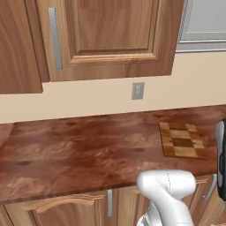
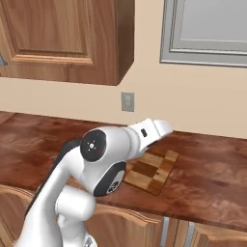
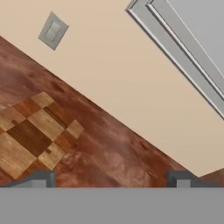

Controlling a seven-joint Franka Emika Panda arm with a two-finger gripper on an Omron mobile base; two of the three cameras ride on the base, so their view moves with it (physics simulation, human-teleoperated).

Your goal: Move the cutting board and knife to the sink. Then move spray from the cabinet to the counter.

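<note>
A: Hand view is showing the cutting board (image 3: 33,135) lying flat on the table (image 3: 118,153), and the gripper (image 3: 111,179) is hanging off to the board's side with its jaws spread wide and gripping nothing.

B: Where is the board sitting?

A: In the left base view the cutting board (image 1: 182,140) is lying toward the table's right end, nearer the front edge than the wall, to the right of the wall outlet (image 1: 138,91). In the right base view the arm is covering part of it, but the far corner is showing.

B: How is it going to handle?

A: I am judging it as stiff and fairly heavy, a solid wooden slab, not fragile. Lying flat, it is offering no top grip; I am thinking the jaws need to pinch across a thin edge, probably the front one.

B: And the knife?

A: I am not making it out.
</note>
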